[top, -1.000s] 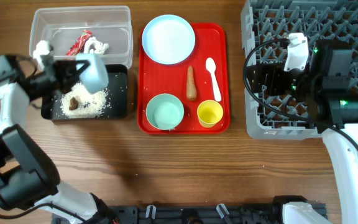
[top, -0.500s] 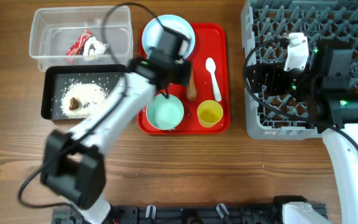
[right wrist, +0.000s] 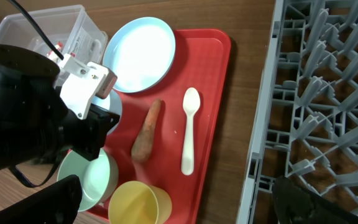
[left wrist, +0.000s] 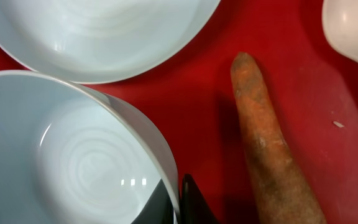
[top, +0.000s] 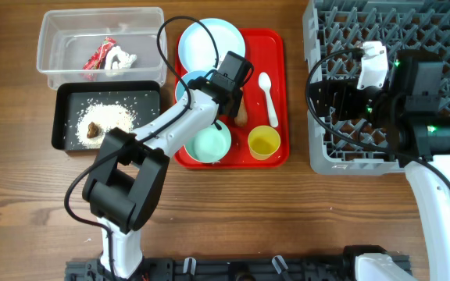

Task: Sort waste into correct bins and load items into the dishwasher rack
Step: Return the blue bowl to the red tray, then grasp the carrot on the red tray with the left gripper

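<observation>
My left gripper (top: 223,94) (left wrist: 178,208) is shut on the rim of the pale blue bowl (top: 191,83) (left wrist: 73,155), holding it upright over the left side of the red tray (top: 276,48). The bowl overlaps the near edge of the pale blue plate (top: 212,37) (left wrist: 98,31). The carrot piece (top: 241,115) (left wrist: 269,149) lies just right of the fingers, then the white spoon (top: 266,90) (right wrist: 189,134). The mint bowl (top: 209,144) and yellow cup (top: 264,142) (right wrist: 140,205) stand at the tray's front. My right gripper (top: 328,100) (right wrist: 176,208) hangs open over the left edge of the grey rack (top: 389,23), holding nothing.
The clear tub (top: 143,23) at the back left holds the red wrapper with white paper (top: 106,56). In front of it the black tray (top: 151,129) holds rice grains (top: 116,117) and a dark lump (top: 92,130). Bare wood runs along the table's front.
My left arm has swung right from above the black tray to the red tray, carrying the blue bowl, which was tipped and now sits upright beside the plate. The right arm has not moved.
</observation>
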{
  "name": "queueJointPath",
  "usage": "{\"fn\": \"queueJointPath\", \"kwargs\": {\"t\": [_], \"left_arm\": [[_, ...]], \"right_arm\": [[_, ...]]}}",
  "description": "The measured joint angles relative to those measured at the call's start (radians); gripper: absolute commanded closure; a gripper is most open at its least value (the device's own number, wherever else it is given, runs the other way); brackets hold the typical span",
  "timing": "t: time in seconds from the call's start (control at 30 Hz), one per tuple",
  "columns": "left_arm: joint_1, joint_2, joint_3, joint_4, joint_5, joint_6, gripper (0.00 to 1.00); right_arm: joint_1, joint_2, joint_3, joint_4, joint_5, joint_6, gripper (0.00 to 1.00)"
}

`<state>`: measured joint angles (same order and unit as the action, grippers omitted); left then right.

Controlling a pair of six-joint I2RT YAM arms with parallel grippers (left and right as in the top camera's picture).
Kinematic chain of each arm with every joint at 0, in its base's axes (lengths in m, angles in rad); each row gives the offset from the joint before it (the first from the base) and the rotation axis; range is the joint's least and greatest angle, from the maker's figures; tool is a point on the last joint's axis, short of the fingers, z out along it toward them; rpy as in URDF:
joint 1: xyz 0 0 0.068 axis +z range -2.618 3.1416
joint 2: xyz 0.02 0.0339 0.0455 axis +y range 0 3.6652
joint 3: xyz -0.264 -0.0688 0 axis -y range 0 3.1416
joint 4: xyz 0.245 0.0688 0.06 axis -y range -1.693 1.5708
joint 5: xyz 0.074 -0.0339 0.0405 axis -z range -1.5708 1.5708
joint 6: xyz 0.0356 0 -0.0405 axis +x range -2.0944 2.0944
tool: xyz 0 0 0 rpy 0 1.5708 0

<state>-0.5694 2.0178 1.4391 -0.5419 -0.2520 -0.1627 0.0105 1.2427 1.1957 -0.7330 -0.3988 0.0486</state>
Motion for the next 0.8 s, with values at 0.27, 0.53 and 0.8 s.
{"fn": "queueJointPath", "kwargs": {"t": [0.27, 0.53, 0.8], "left_arm": [[0.0, 0.0, 0.0, -0.003, 0.04, -0.002, 0.57], [0.0, 0.0, 0.112, 0.002, 0.098, -0.004, 0.46], [-0.002, 0.031, 0.152, -0.044, 0.229, -0.004, 0.39]], "right_arm": [[0.0, 0.0, 0.0, -0.009, 0.0, 0.0, 0.0], [0.0, 0.0, 0.0, -0.014, 0.0, 0.0, 0.0], [0.0, 0.0, 0.0, -0.014, 0.0, 0.0, 0.0]]}}
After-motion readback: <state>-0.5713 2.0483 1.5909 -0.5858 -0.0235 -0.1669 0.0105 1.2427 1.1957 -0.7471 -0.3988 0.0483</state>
